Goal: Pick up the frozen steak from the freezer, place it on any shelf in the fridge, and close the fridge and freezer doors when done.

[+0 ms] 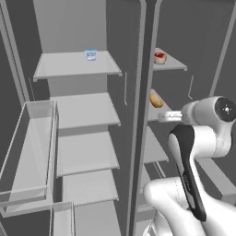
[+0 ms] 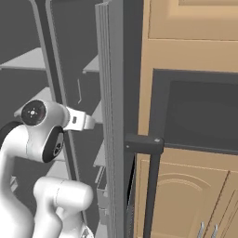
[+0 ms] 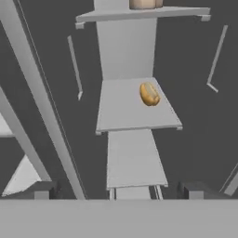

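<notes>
Both doors hang wide open in front of you. In the left base view the fridge (image 1: 85, 120) takes the left side with its broad pale shelves, and a blue-white cup (image 1: 91, 55) sits on the top one. Right of the dark centre divider is the freezer (image 1: 159, 110), narrower, with short shelves. The frozen steak (image 1: 160, 58) lies up on the freezer's top shelf, a small reddish piece with a whitish edge. One shelf down sits the orange-brown lump (image 1: 156, 100), near the shelf's right side.

Your arm reaches toward the freezer from the lower right, wrist level with that second shelf, well below the steak. From the hand camera the gripper (image 3: 118, 189) points into the freezer, two dark tips spread far apart at the bottom with nothing between them. The lump (image 3: 149, 93) rests on the shelf ahead, and just the steak's lower edge (image 3: 145, 4) peeks over the shelf above. In the right base view the freezer door (image 2: 111, 116) stands edge-on, beside tan cabinets (image 2: 186, 28).
</notes>
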